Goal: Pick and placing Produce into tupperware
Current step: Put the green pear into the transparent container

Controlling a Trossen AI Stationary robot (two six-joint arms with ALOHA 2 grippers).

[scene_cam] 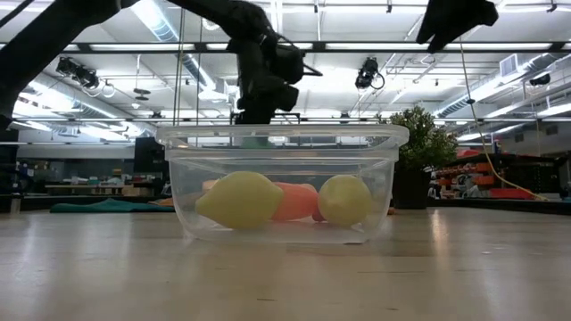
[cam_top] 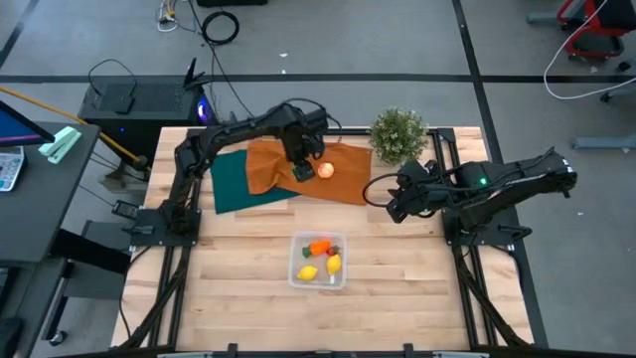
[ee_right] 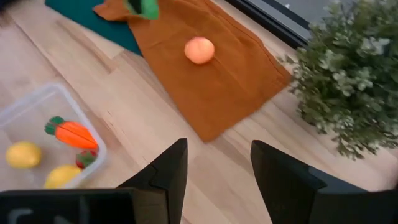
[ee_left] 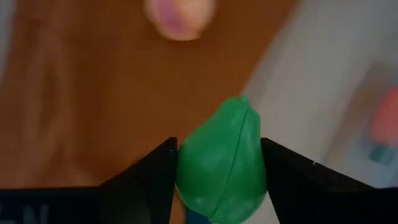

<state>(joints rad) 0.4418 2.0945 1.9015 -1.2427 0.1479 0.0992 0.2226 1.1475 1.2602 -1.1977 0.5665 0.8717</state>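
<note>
My left gripper (cam_top: 301, 167) hangs over the orange cloth (cam_top: 298, 179) at the table's far side, shut on the green round fruit (ee_left: 221, 165). The pale reddish apple (cam_top: 325, 170) rests on the cloth just right of it. The clear tupperware (cam_top: 296, 276) stands on the wood near the table's middle. In it lie the orange carrot (cam_top: 320, 247), two yellow lemons (cam_top: 333, 264) (cam_top: 308, 272) and the tiny red strawberry (ee_right: 84, 160). My right gripper (ee_right: 214, 165) is open and waits above the table's right side, touching nothing. My left gripper pinches the green fruit across its wide middle (ee_left: 186, 168), one finger (ee_left: 149, 180) on each side. The fingers point down from above. The fruit's narrower tip (ee_left: 241, 106) sticks out past the fingertips. It is lifted clear above the orange cloth.
A dark green cloth (cam_top: 234, 179) lies left of the orange one, partly under it. A bushy potted plant (cam_top: 397, 134) stands at the far right. Bare wood lies around the tupperware and along the near edge.
</note>
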